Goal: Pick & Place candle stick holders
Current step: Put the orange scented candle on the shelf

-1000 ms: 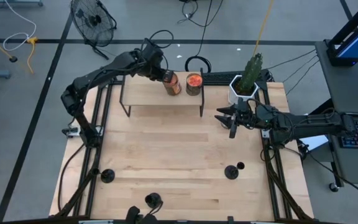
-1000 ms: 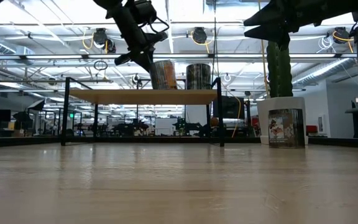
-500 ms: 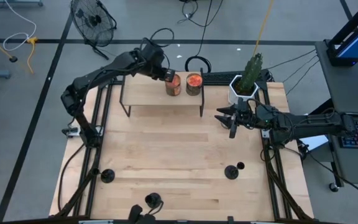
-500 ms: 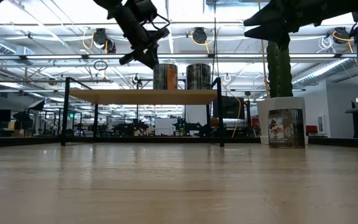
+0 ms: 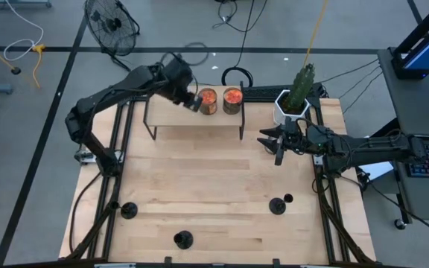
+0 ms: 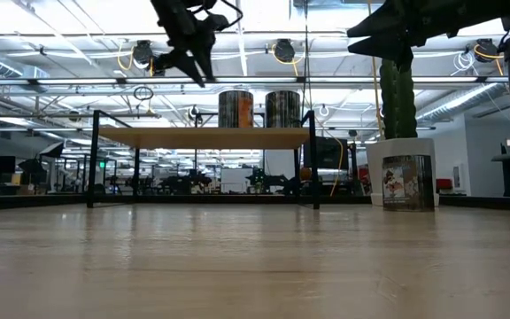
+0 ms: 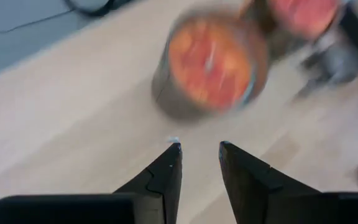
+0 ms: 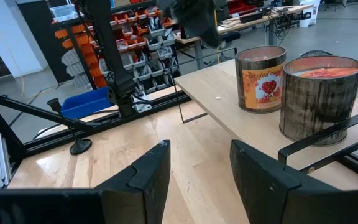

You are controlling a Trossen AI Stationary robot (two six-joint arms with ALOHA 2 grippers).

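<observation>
Three black candle stick holders stand on their round bases on the near half of the table: one near left, one at the near edge, one near right. No gripper is by them. My left gripper hovers open above the small raised shelf, just left of a candle jar, with nothing between its fingers. My right gripper hangs open and level at the table's right side, its fingers holding nothing.
Two candle jars stand upright side by side on the shelf at the far middle of the table. A cactus in a white pot stands at the far right. The table's middle is bare wood.
My left gripper held the left jar tilted over the shelf, set it upright beside the other jar and let go. It then drew back just clear of the jar. The jar stays standing on the shelf.
</observation>
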